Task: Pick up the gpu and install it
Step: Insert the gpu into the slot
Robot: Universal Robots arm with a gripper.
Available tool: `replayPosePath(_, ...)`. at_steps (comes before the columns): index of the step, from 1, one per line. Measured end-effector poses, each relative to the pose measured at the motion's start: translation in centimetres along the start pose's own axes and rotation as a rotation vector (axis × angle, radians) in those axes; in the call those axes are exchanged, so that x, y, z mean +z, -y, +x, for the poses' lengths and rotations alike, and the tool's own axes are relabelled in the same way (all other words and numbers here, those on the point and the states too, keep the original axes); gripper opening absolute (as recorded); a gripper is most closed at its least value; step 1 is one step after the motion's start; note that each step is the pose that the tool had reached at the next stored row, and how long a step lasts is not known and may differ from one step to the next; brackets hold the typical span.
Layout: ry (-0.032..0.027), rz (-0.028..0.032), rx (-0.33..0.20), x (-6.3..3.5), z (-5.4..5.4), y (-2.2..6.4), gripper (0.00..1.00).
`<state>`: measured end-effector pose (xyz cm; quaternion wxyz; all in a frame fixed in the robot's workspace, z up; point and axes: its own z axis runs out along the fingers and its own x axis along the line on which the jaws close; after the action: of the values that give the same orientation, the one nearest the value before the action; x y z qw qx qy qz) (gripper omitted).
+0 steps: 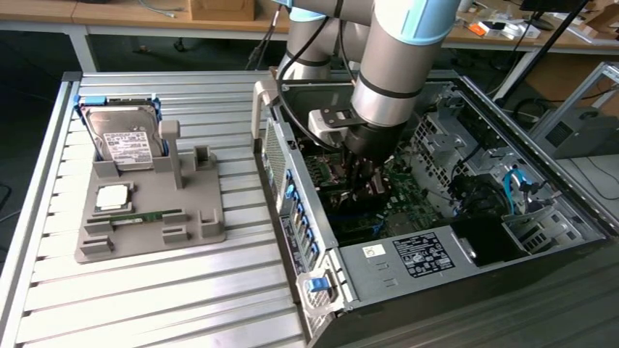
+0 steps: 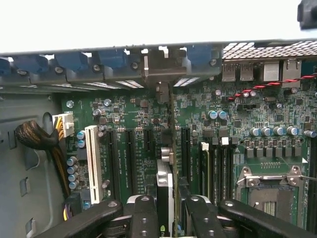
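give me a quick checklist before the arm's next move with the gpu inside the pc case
1. gpu clamped between the jaws: ok
2. gpu running parallel to the motherboard slots: ok
3. gpu fully seated in a slot: cannot tell
4. gpu's far end meeting the case's rear wall: cannot tell
5. cable bundle apart from the gpu: ok

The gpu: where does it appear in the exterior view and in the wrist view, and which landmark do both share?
Exterior view: the gpu sits under the pincer, inside the open computer case, mostly hidden.
Wrist view: it stands edge-on, gripped by the pincer, over the slots.
Shared landmark: the green motherboard.
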<state>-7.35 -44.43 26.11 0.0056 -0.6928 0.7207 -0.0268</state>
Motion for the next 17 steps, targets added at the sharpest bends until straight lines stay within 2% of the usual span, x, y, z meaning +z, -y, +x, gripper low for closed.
replayPosePath(12,-0.0014,-0.0001,0.000,0.04,0.02,0.00,0.27)
replayPosePath(17,-0.0002,0.0004,0.000,-0.06,0.01,0.01,0.27)
